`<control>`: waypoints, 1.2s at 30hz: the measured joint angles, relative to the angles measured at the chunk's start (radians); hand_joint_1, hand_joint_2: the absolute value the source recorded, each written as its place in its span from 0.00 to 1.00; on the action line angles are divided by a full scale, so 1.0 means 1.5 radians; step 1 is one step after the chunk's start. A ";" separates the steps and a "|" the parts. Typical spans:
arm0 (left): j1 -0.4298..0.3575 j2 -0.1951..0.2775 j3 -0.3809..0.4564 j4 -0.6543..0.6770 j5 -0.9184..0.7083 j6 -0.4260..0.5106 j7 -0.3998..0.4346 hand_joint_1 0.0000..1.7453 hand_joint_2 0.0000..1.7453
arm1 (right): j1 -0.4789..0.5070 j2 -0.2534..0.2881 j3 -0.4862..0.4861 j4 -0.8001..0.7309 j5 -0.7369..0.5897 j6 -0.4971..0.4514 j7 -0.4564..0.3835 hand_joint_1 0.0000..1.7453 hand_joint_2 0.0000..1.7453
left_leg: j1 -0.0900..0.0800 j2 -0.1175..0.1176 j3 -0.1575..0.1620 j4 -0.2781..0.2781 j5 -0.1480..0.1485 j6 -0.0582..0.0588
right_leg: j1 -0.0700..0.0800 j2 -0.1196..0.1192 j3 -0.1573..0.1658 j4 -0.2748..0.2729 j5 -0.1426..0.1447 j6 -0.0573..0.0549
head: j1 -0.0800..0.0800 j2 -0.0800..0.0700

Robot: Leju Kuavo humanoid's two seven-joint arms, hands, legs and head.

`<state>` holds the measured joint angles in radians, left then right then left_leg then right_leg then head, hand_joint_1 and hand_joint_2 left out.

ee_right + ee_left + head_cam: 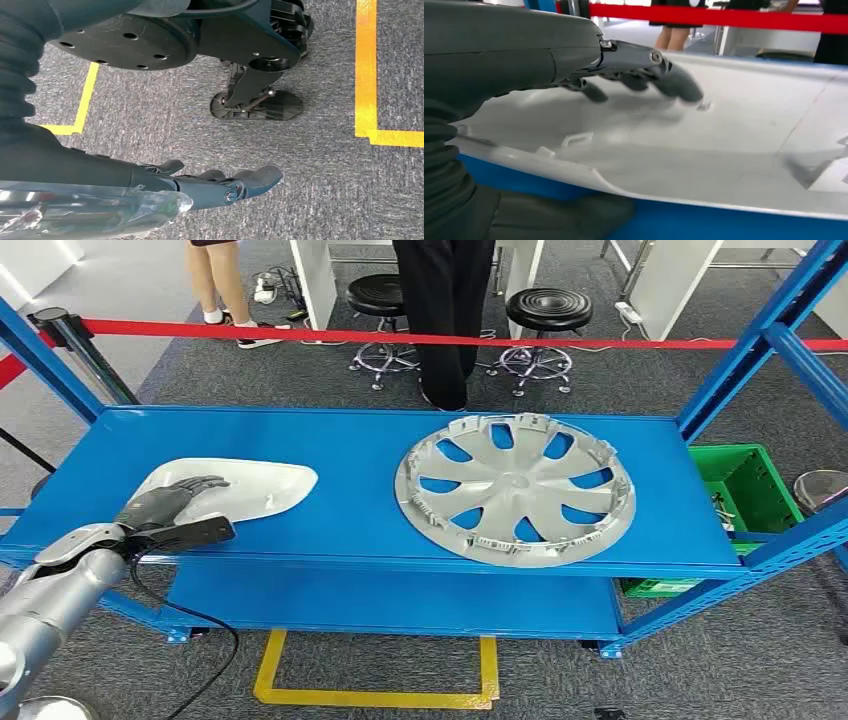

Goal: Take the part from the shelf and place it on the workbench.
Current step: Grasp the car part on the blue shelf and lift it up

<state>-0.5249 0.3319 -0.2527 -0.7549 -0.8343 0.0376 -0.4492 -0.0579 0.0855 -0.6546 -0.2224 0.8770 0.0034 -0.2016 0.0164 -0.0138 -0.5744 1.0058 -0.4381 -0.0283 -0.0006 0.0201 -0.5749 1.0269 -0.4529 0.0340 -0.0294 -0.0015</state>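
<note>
The white part (pixel 245 488), a shallow moulded shell, lies at the left of the head view on the blue shelf (pixel 350 525), near the shelf's front edge; a silver wheel cover (pixel 515 488) lies well apart from it toward the right. The left hand (pixel 165 505) is at the part's near end: fingers (pixel 674 80) spread over the hollow inner face, thumb (pixel 574 215) dark below the rim against the shelf front. The fingertips appear to hover just above the plastic, so no grip is judged made yet; the hand is open. The right hand (pixel 225 185) hangs over grey carpet, fingers loosely extended, holding nothing. Step in hand: securing the part. Recommendation: press the fingers down onto the inner face and bring the thumb up under the rim, so the edge is pinched between them rather than the shell merely pushed along the shelf. The grip is at one end, so the long free end will likely sag or swing; seat the hold well in from the edge and lift slowly and level. The thin, smooth plastic may slip; confirm a firm hold before drawing it off the shelf.
</note>
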 joint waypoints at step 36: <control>0.169 -0.054 0.038 -0.306 0.050 0.070 0.036 1.00 1.00 | 0.006 0.000 -0.020 0.001 0.006 -0.015 -0.005 0.00 1.00 | 0.000 0.000 0.000 0.000 0.000 0.000 | 0.000 0.000 0.000 0.000 0.000 0.000 | 0.000 0.000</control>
<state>-0.2710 0.2514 -0.1961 -1.2143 -0.7590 0.1432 -0.3955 -0.0486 0.0858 -0.6853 -0.2212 0.8853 -0.0183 -0.2096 0.0161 -0.0136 -0.5739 1.0055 -0.4386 -0.0282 -0.0011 0.0206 -0.5748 1.0268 -0.4532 0.0342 -0.0293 -0.0015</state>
